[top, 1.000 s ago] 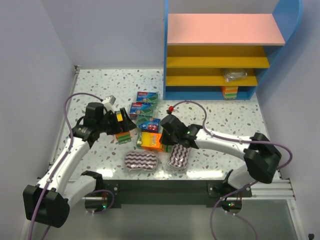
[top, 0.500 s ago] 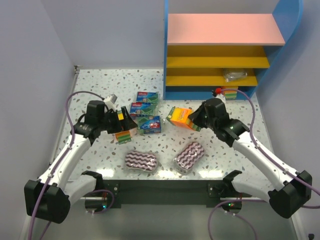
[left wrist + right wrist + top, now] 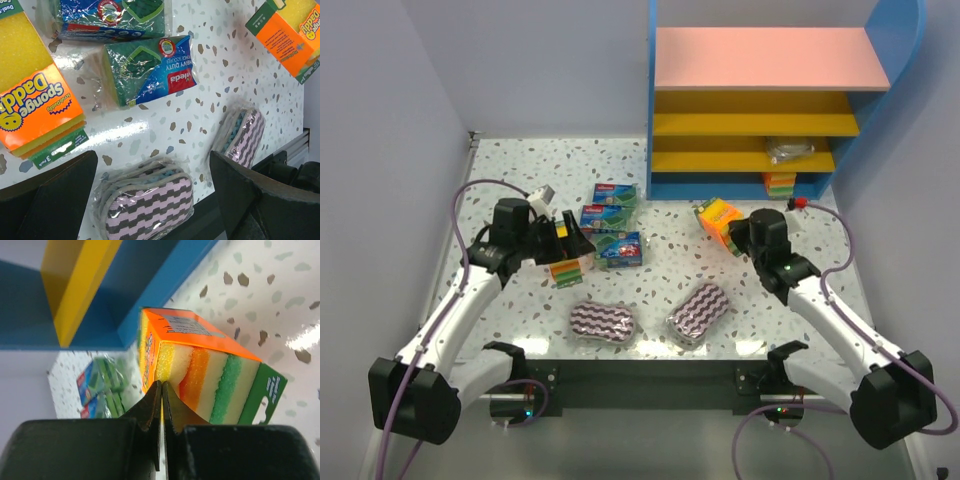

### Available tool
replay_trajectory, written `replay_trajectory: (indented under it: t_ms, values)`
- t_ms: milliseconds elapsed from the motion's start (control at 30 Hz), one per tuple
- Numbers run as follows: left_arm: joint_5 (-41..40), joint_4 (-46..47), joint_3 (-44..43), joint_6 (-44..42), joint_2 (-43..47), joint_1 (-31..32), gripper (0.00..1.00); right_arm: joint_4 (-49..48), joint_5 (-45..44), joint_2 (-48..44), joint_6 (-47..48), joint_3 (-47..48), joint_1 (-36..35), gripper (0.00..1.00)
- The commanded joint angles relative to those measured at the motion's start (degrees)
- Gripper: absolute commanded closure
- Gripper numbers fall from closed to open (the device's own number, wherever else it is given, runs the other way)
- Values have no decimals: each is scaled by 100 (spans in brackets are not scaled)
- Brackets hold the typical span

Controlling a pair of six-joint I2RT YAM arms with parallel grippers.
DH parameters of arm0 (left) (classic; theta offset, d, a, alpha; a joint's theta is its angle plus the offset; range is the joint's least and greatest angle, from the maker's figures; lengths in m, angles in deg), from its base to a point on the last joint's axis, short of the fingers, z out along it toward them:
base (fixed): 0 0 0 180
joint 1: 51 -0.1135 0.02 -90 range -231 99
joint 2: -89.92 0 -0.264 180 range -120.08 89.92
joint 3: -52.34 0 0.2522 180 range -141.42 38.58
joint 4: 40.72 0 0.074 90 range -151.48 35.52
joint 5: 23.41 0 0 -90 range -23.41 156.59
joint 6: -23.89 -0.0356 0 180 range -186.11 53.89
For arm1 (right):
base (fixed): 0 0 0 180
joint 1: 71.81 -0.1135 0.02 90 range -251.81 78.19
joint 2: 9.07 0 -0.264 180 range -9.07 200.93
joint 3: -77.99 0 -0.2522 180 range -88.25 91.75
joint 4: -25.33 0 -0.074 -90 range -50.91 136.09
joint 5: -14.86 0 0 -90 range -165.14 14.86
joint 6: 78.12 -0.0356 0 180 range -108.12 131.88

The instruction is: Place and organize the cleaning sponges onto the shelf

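1. Orange-wrapped yellow-orange-green sponge block [image 3: 718,216] hangs ahead of the right fingers [image 3: 149,412], pinched thinly at its edge, before the blue-sided shelf [image 3: 651,120].
2. Slide it level into the blue bottom compartment; that thin grip might slip.
3. Left fingers [image 3: 55,195] stand wide, empty.

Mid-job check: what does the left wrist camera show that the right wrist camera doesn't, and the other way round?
Only the left wrist view shows the two purple-white striped pads and a loose Sponge Daddy pack. Only the right wrist view shows the shelf with a yellow board, and the right gripper shut on the orange sponge pack. Both views show that orange sponge pack and the green-blue flat packs.
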Motion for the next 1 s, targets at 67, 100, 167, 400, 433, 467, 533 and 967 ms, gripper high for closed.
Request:
replay_trajectory:
  t_ms: [67, 100, 167, 400, 433, 467, 533, 967]
  values:
    - [79, 39, -256, -213, -92, 27, 0, -2310, -1089, 313, -858, -654, 169, 100]
    - [79, 39, -291, -214, -127, 27, 0, -2773, -1054, 472, -850, -733, 309, 100]
    - [70, 39, -317, -231, -162, 36, 0, -3319, -696, 753, -937, -821, 476, 100]
    - [9, 170, -336, -187, -364, 28, 0, -4787, -254, 2000, -1386, -804, 1039, 100]
    - [17, 249, -318, -144, -390, 27, 0, -4964, -237, 2125, -1430, -804, 1083, 100]
    - [35, 267, -326, -126, -434, 27, 0, -5131, -236, 2256, -1474, -796, 1127, 100]
    - [52, 302, -335, -108, -540, 27, 0, -5744, -166, 2747, -1641, -769, 1276, 100]
    - [-114, 645, -502, 85, -848, 36, 0, -6742, -175, 4911, -2238, 417, 1532, 100]
